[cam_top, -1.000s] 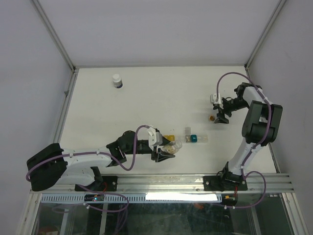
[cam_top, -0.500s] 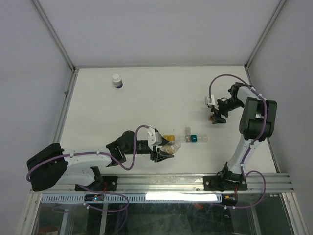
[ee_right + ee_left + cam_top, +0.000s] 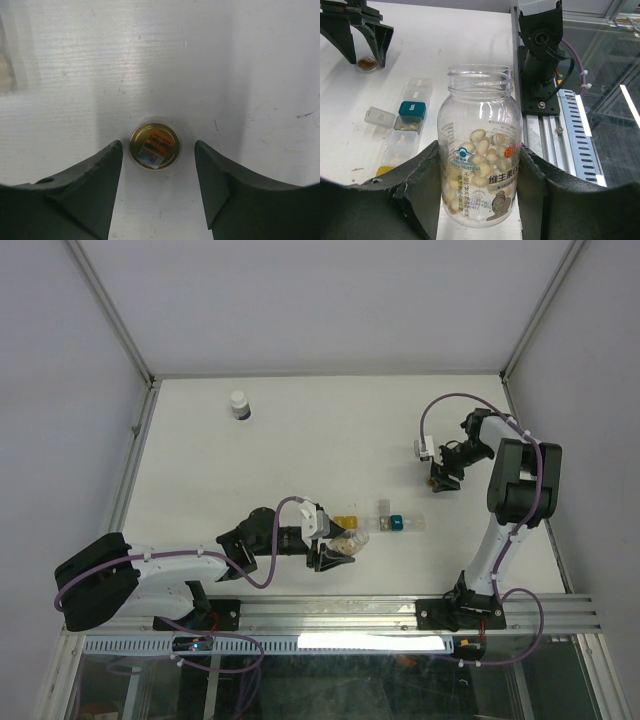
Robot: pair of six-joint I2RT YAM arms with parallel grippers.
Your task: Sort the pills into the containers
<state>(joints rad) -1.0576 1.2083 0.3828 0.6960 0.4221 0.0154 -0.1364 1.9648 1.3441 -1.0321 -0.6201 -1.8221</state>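
Note:
My left gripper (image 3: 338,552) is shut on a clear open bottle (image 3: 352,540) holding cream pills, upright between the pads in the left wrist view (image 3: 480,145). Just beyond it lies the pill-box strip: a yellow compartment (image 3: 345,521), a teal compartment (image 3: 396,522) and a clear section (image 3: 413,523). In the left wrist view the teal one (image 3: 412,108) sits mid-strip and the yellow one (image 3: 384,170) at the near end. My right gripper (image 3: 440,478) is open, its fingers astride a small amber lid lying on the table, without touching it.
A white bottle with a dark band (image 3: 239,405) stands at the far left of the table. A clear flap (image 3: 379,117) lies open beside the strip. The metal rail (image 3: 400,612) runs along the near edge, and walls enclose the table on three sides.
My right gripper has come down a little, staying over the amber lid. The left arm and its bottle have not moved.

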